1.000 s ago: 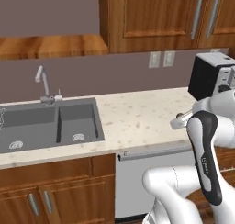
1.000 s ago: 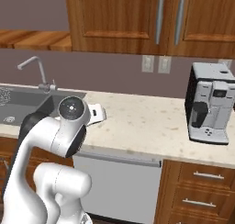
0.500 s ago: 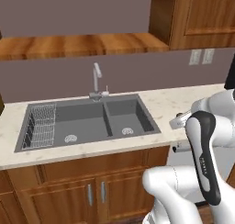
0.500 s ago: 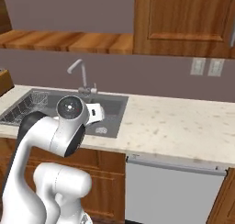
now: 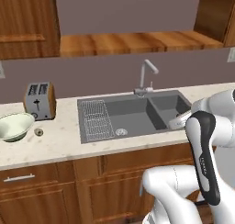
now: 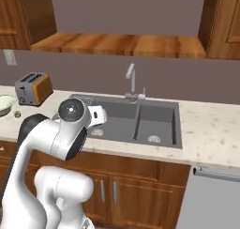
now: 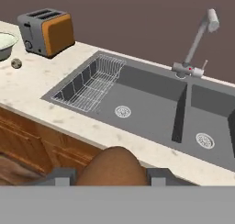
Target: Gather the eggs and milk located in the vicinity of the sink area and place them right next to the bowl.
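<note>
Arm (image 5: pixel 202 159): glossy white rounded shell segments, with a dark charcoal band running lengthwise along the forearm link. One joint carries a round dark end cap (image 6: pixel 71 110) with a small pale centre mark; gripper (image 7: pixel 110 178) finger tips small, dark grey, blocky

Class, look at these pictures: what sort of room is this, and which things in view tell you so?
Most likely a home kitchen, computer-rendered. The clues: a double-basin sink with a gooseneck faucet set in a speckled counter, a toaster beside a bowl, and wooden cabinets.
</note>
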